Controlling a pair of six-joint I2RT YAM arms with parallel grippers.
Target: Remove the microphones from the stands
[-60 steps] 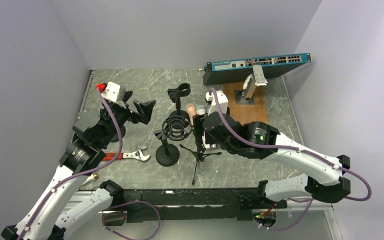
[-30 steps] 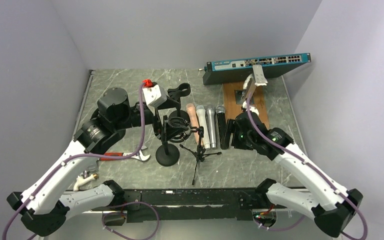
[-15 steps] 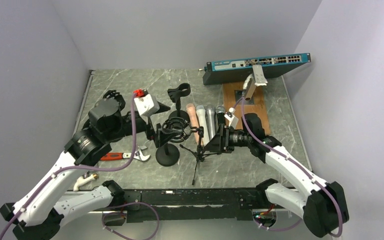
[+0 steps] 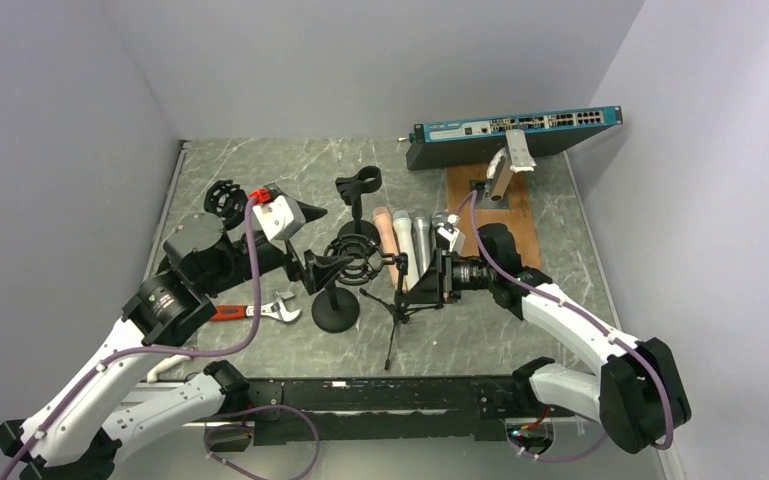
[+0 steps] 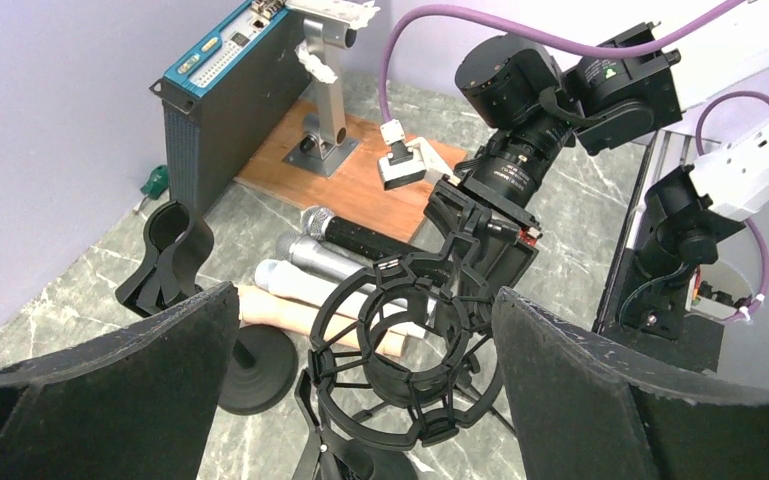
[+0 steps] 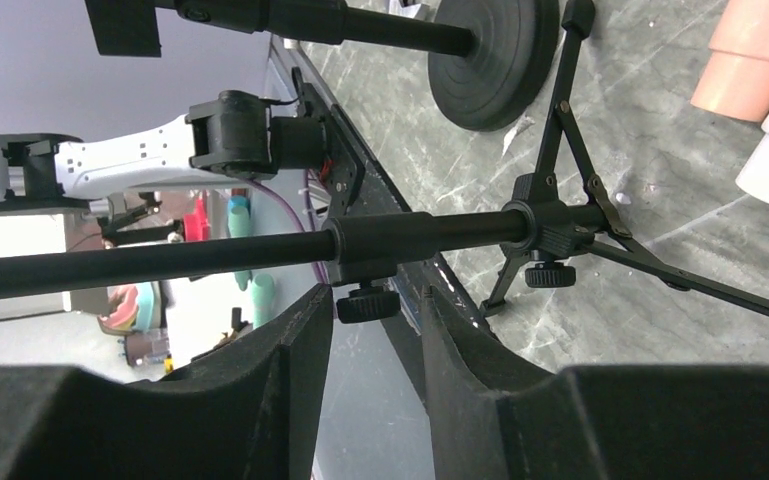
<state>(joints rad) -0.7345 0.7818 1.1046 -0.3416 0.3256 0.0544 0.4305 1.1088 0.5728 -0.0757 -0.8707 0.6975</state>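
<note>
As far as I can see, the lifting-out is done and little is left. The cradle [image 4: 352,255] on the tripod stand is an empty ring, the round-footed stand carries nothing I can make out, and the clip stand [image 4: 358,185] behind is bare too. Four microphones [image 4: 422,240] lie side by side on the table, between the stands and the wooden board [image 4: 515,215]. Which one came off a stand I cannot tell.

My left gripper [image 4: 312,243] is spread wide, holding nothing, just beside the cradle. My right gripper [image 6: 375,320] has its jaws close together with a gap showing. The tripod's pole crosses just past the tips, and I see nothing pinched.

The room is plain pale walls [image 4: 380,60] on three sides. The table [image 4: 290,170] is grey marbled stone, with a network box [image 4: 515,125] at the back and a wrench [image 4: 260,310] near the left arm.
</note>
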